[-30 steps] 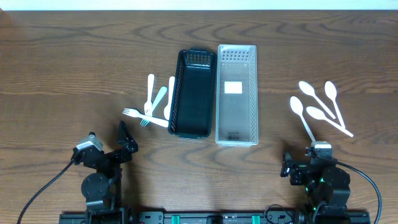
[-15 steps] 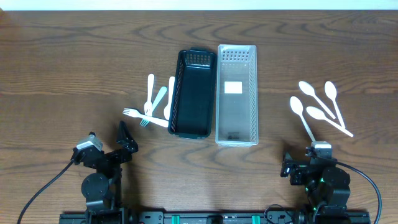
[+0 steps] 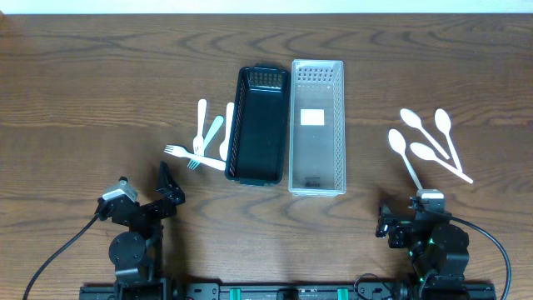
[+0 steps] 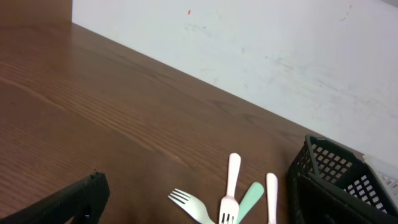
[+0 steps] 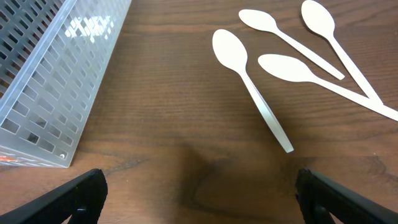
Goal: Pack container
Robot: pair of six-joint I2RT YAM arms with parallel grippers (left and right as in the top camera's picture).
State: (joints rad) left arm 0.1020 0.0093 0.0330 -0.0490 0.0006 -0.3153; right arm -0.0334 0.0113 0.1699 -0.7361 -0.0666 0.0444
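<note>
Right now the black basket [image 3: 257, 125] and the clear container [image 3: 317, 125] stand side by side in the middle of the wooden table [image 3: 100, 100], the black one on the left, their long walls just beside each other. A white label [image 3: 312, 117] shows on the floor of the clear container. All the cutlery lies out on the wood. Just left of the black basket is a small cluster: a white fork [image 3: 201, 125] pointing toward the near edge, a pale green piece [image 3: 214, 133] and a white handle [image 3: 229, 125] close against the basket's wall, and a second white fork [image 3: 200, 160] lying crosswise at their lower ends. What kind of head the green and white pieces carry is too small to tell. Well to the right of the clear container four white spoons [image 3: 423, 152] lie fanned out, bowls toward the far edge. The left gripper [image 3: 171, 187] sits at the near edge, short of the forks, its jaws spread wide with nothing in them; its wrist view catches two dark fingers [image 4: 74, 199], at the lower left and lower right. The right gripper [image 5: 199, 199] sits at the near edge below the spoons, its fingers far apart over bare wood, gripping nothing.
</note>
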